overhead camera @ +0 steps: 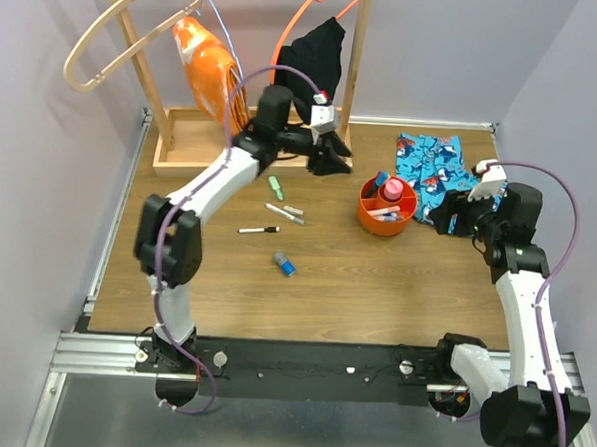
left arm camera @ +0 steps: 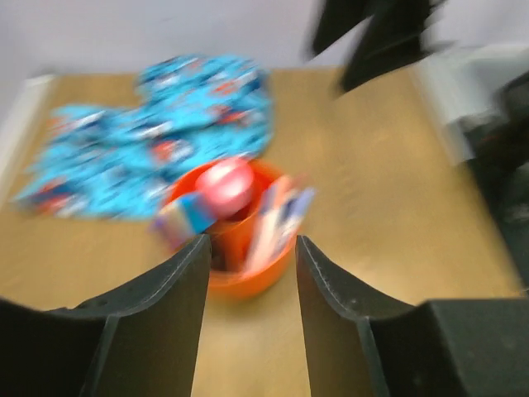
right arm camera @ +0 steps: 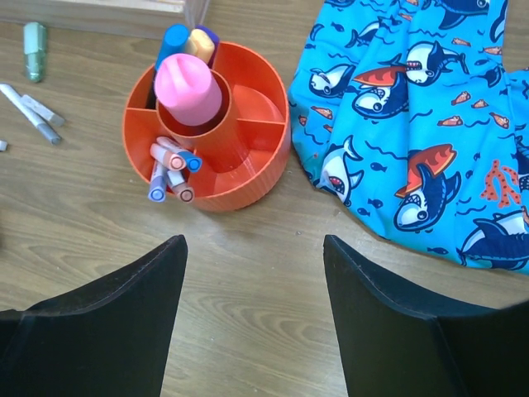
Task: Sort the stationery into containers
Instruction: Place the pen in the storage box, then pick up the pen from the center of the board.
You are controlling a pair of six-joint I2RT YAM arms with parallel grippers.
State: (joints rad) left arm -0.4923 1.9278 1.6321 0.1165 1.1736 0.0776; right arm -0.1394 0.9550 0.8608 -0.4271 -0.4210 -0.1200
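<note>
Black fingers [right arm camera: 107,314] of the right gripper [right arm camera: 254,248] are filling the bottom of its wrist view, standing wide apart with nothing between them. Ahead of that gap and a little to its left, clear of both fingers, the orange tub [right arm camera: 248,178] is sitting on the wooden table [right arm camera: 248,331]. A pink tube [right arm camera: 188,87] is standing upright in the tub's centre cup. A bundle of markers [right arm camera: 169,165] is leaning in the near-left compartment, and two thicker pieces, one a blue-capped piece [right arm camera: 173,41], are poking out of the far-left one. Shark-print cloth [right arm camera: 413,124] is lying just right of the tub. From above, the right gripper is hovering just right of the tub, by the cloth's near edge. The left gripper [overhead camera: 332,160] is hanging at the back of the table near the wooden rack tray [overhead camera: 197,148]; the tub is sitting to its right and nearer the arm bases, well apart from it. Its wrist view is blurred, but its fingers are showing a clear gap with nothing clamped, and the tub is appearing beyond that gap. Loose stationery is lying left of the tub: two white markers [overhead camera: 287,213], a black pen [overhead camera: 251,229], and a blue piece [overhead camera: 284,265] nearest the bases. A small green item [overhead camera: 275,187] is lying near the white markers.
</note>
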